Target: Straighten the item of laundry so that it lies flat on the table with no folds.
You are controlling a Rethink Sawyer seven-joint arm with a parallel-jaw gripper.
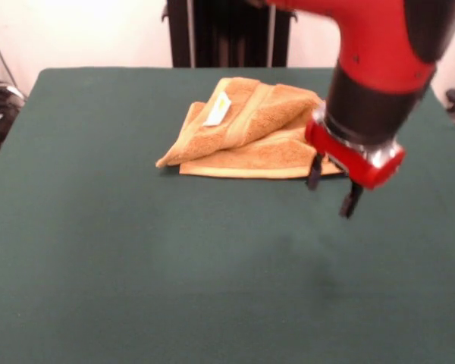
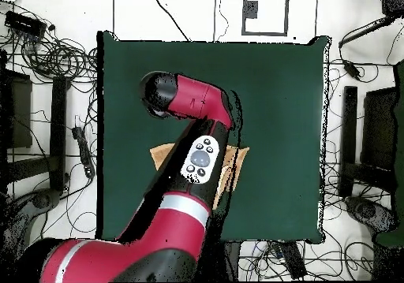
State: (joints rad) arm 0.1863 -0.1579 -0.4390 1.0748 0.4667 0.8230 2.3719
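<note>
The golden-orange towel (image 1: 246, 133) lay folded on the green surface (image 1: 136, 265); the end effector (image 1: 332, 189) hovered beside it, fingers apart and empty.

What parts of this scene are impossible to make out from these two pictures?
- Overhead view: the arm hides most of the towel and the whole claw.
- Front view: the claw covers the towel's right corner.
- Label: print too small to read.

The towel (image 1: 246, 129) is soft, rough terry cloth with a smoother woven band. The table (image 1: 136, 265) has matt felt-like cloth. The arm (image 1: 379, 53) looks like glossy plastic.
</note>
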